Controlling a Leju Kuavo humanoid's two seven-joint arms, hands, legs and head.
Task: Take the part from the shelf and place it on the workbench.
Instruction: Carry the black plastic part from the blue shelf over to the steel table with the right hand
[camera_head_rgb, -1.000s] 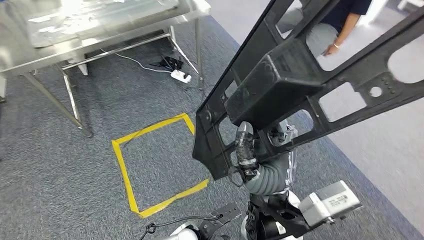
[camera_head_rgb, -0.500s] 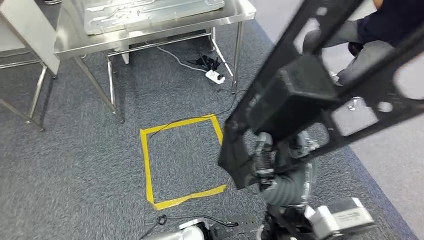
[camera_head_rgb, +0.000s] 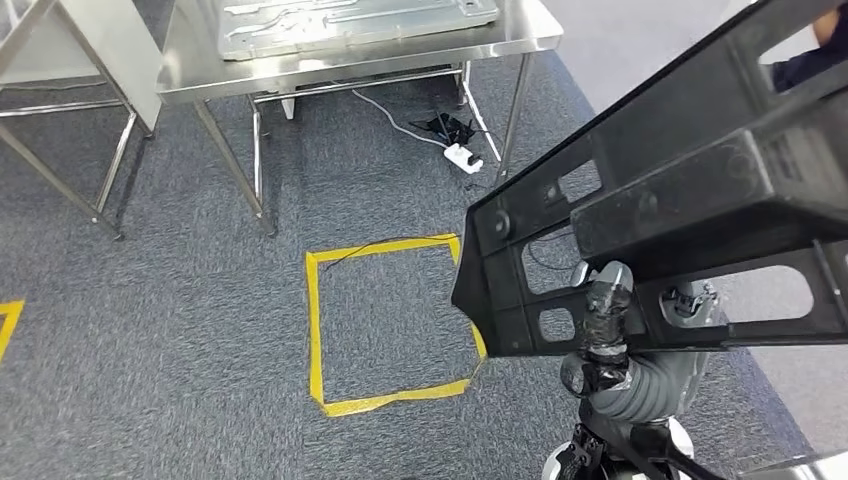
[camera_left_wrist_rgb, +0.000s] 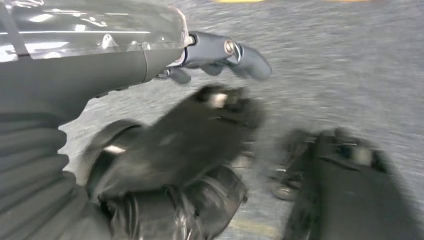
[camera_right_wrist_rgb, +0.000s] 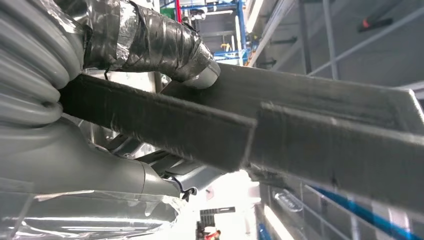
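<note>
As the robot turns, the steel workbench (camera_head_rgb: 360, 55) has swung nearer centre of its head view than a second ago, so the carry is well along. Its right hand (camera_head_rgb: 603, 335) grips the black frame part (camera_head_rgb: 690, 210), held aloft to the right of the yellow taped square (camera_head_rgb: 318, 330). The left hand (camera_left_wrist_rgb: 220, 50) hangs blurred, fingers seemingly loose and empty.

We see open carpet (camera_head_rgb: 180, 330) between us and the workbench (camera_head_rgb: 400, 55), marked by a yellow tape square (camera_head_rgb: 385, 325). The bench legs (camera_head_rgb: 240, 170) and a cable with a power strip (camera_head_rgb: 462, 155) lie under it. The part (camera_head_rgb: 690, 200), held by the right hand (camera_head_rgb: 610, 330), blocks the right side. A metal tray (camera_head_rgb: 350, 18) occupies the benchtop.
</note>
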